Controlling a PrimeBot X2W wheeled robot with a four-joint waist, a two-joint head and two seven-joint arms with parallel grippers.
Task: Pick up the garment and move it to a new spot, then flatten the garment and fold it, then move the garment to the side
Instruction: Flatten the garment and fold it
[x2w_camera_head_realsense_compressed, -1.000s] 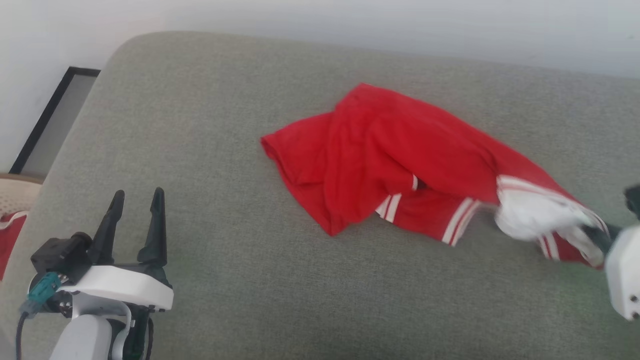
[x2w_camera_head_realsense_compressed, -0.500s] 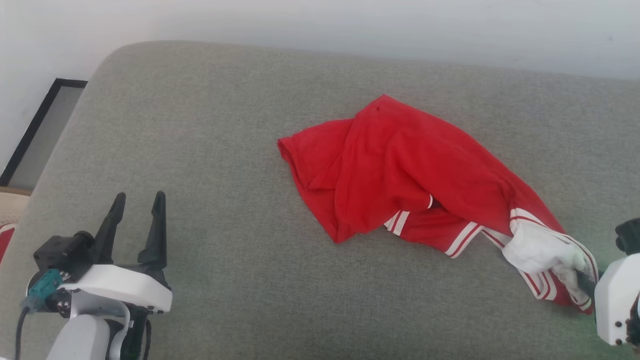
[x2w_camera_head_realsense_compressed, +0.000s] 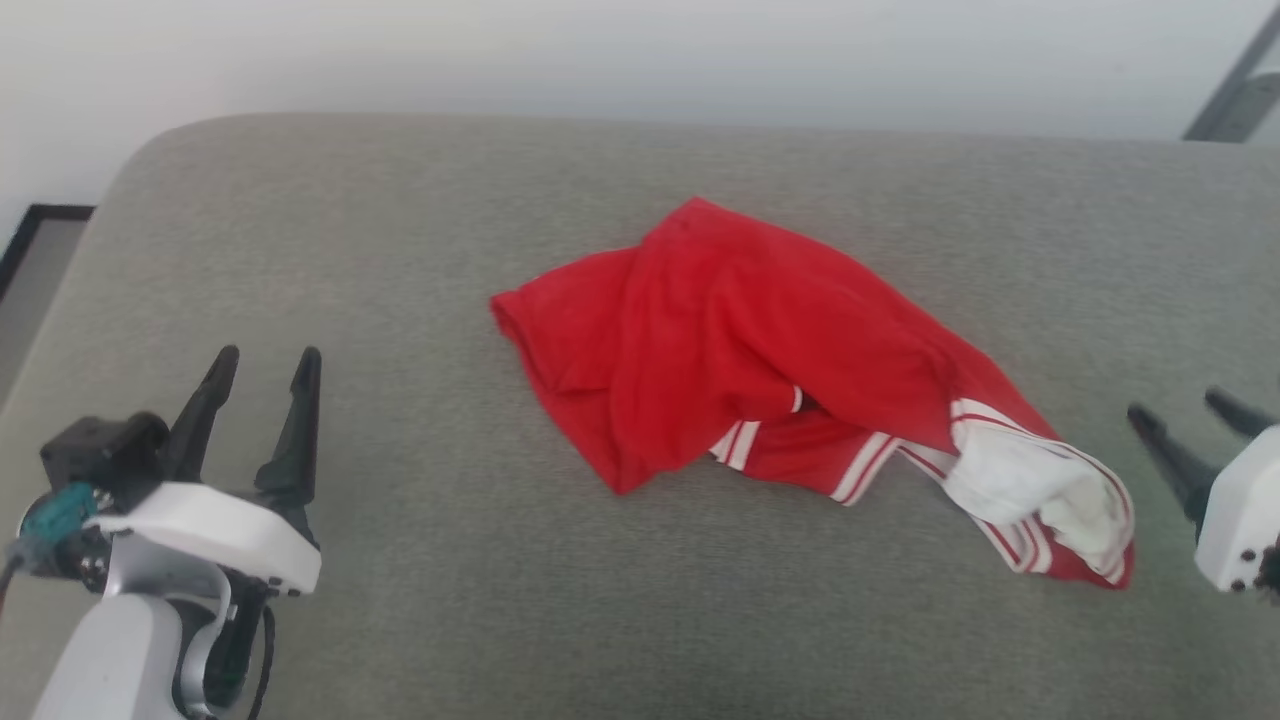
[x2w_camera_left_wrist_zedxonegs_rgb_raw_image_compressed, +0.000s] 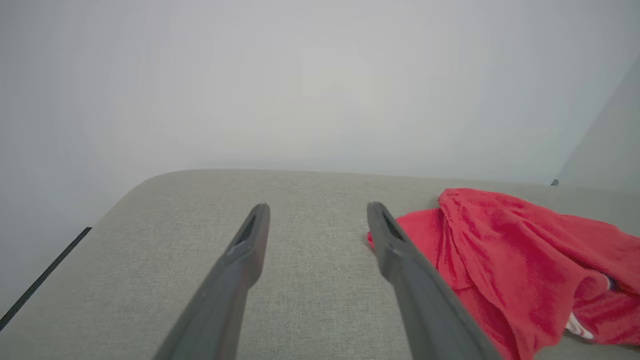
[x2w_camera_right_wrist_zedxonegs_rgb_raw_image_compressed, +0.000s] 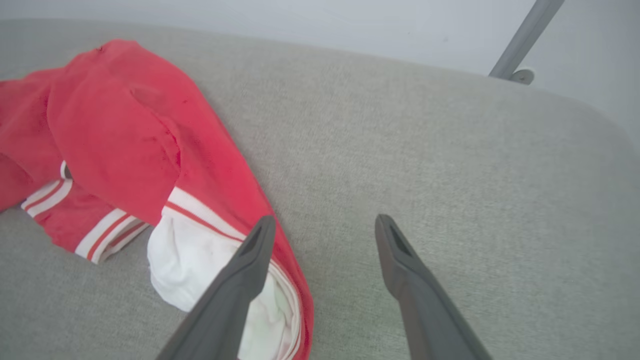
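1. Having let go of the white sleeve end, the right gripper (x2w_camera_head_realsense_compressed: 1173, 403) is now standing at the right edge, fingers wide, just beside the garment (x2w_camera_head_realsense_compressed: 760, 350).
2. The left gripper (x2w_camera_head_realsense_compressed: 269, 352) is hovering at lower left, fingers wide, holding nothing.
3. The garment is lying crumpled at centre on the grey cushion (x2w_camera_head_realsense_compressed: 400, 230), white sleeve trailing toward lower right.

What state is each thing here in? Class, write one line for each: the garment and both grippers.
garment: crumpled, unfolded, lying loose on the grey cushion, not held.
left gripper: open, empty, well apart from the garment.
right gripper: open, empty, beside the garment's white sleeve end.
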